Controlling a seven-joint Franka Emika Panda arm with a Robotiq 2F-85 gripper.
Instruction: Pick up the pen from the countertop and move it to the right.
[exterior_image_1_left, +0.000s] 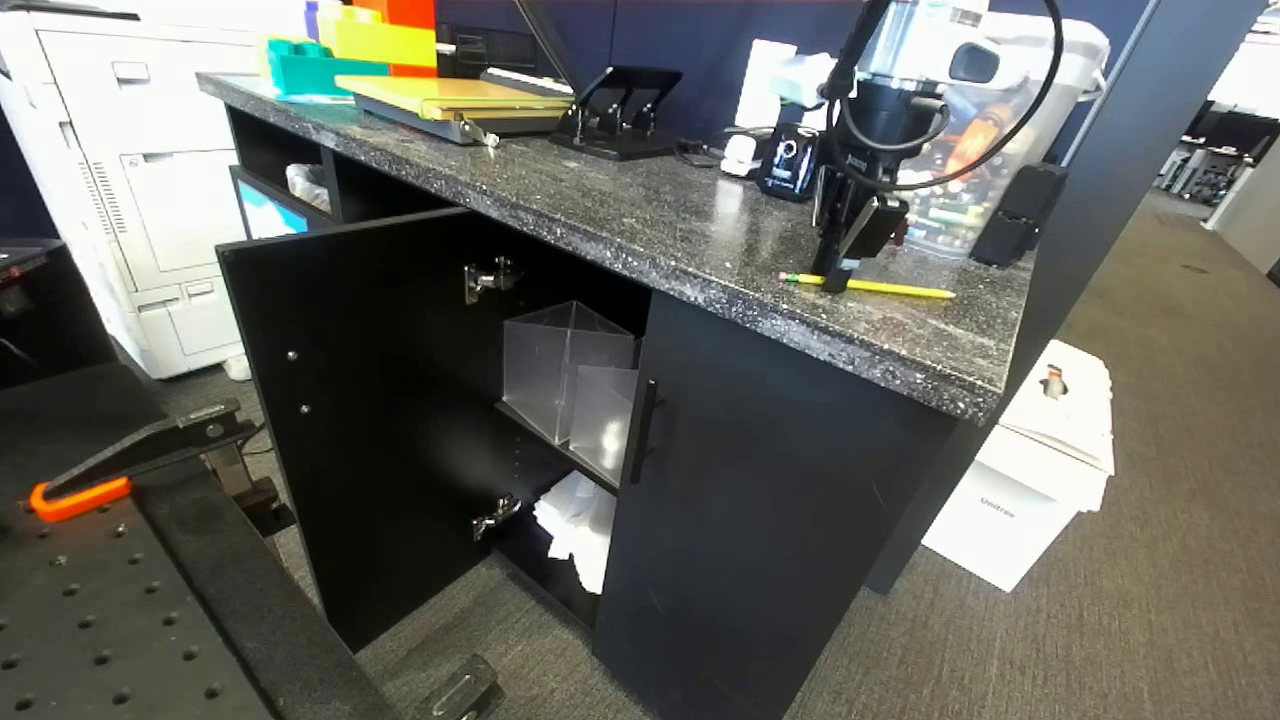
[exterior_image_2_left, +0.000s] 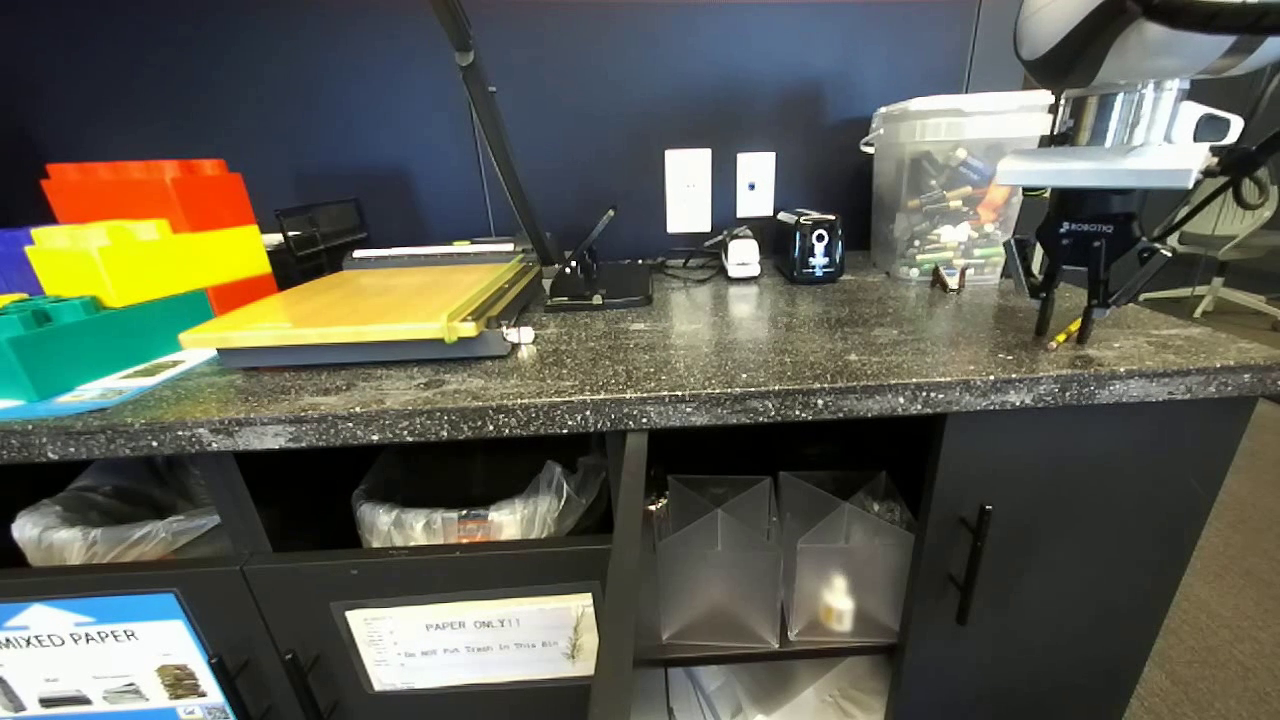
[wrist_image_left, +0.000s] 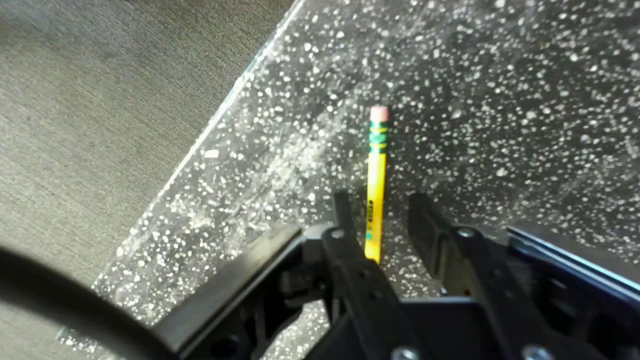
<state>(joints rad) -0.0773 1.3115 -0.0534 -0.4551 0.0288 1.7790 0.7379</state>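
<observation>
The pen is a yellow pencil with a pink eraser and green band (wrist_image_left: 376, 180). It lies flat on the dark speckled countertop (exterior_image_1_left: 640, 210), near the right end, and shows in both exterior views (exterior_image_1_left: 905, 290) (exterior_image_2_left: 1070, 330). My gripper (wrist_image_left: 379, 197) points down over it, its fingertips low at the countertop in an exterior view (exterior_image_2_left: 1064, 336). The jaws are apart, one finger on each side of the pencil, with a gap on both sides in the wrist view. The pencil's pointed end is hidden behind a finger in the wrist view.
A clear bucket of markers (exterior_image_2_left: 950, 190) stands behind the gripper, with a black device (exterior_image_2_left: 811, 246) beside it. A yellow paper cutter (exterior_image_2_left: 370, 300) and large toy blocks (exterior_image_2_left: 140, 260) sit further left. The countertop's end edge (wrist_image_left: 220, 112) is close to the pencil.
</observation>
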